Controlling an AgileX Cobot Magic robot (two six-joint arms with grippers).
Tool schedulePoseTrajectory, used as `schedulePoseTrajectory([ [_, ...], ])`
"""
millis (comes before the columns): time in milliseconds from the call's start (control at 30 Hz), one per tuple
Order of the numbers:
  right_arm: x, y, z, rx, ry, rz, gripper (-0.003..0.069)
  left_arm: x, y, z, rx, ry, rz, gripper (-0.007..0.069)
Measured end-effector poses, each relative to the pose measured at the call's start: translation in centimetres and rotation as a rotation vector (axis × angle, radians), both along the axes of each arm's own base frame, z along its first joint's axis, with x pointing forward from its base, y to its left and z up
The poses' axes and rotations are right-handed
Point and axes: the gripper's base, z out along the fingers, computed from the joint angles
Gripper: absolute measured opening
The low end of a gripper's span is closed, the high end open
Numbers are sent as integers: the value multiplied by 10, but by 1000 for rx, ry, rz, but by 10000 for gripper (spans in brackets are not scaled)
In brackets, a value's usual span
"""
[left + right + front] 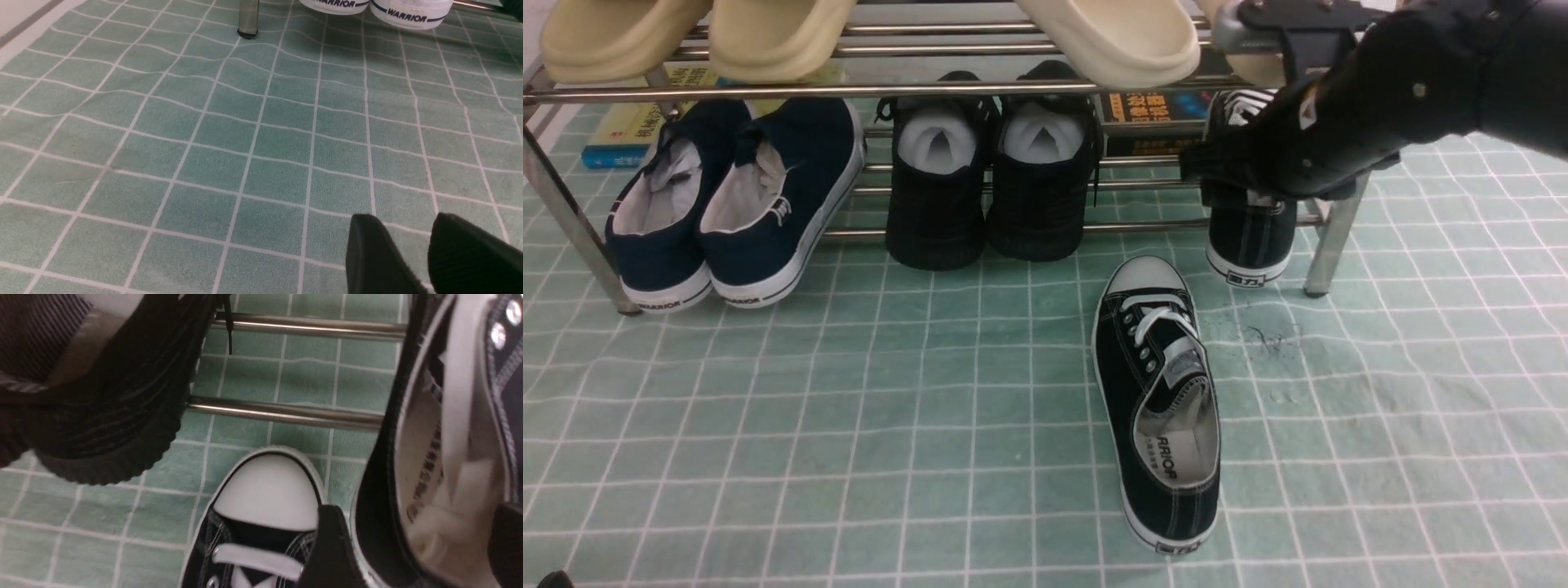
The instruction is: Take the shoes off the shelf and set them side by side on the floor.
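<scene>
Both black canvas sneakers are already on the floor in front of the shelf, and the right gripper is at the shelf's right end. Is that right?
Not quite. Only one black canvas sneaker lies on the floor. The second sneaker sits on the lower tier of the shelf, at its right end, as the front view shows. The right gripper is indeed there.

I count two black-and-white sneakers [1158, 408], two navy slip-ons [800, 163], two all-black shoes [935, 220], three cream slippers [768, 33] along the top edge, perhaps a fourth half hidden at upper right, and one shelf [890, 88].
</scene>
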Motion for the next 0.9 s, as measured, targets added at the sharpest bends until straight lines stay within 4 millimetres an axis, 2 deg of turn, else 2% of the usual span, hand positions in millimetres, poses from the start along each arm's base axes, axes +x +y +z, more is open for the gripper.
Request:
schedulePoseTrajectory([
  [133,12,4,-19,-54,-28,37,463,0,0,0,0,0,0,242],
  [300,17,4,-30,-105,-31,57,347,0,0,0,0,0,0,242],
  [400,17,3,-30,-129,-24,59,129,0,0,0,0,0,0,242],
  [433,17,2,-29,-131,-24,60,115,0,0,0,0,0,0,242],
  [467,13,2,-26,-139,-8,63,30,0,0,0,0,0,0,242],
  [533,9,1,-23,-146,12,66,7,0,0,0,0,0,0,242],
  [600,-4,-5,-11,-168,83,78,4,0,0,0,0,0,0,242],
  [767,-57,-18,39,-157,236,186,4,0,0,0,0,0,0,242],
  [800,-59,-19,40,-154,242,186,4,0,0,0,0,0,0,242],
  [900,-90,-27,56,-141,332,238,4,0,0,0,0,0,0,242],
])
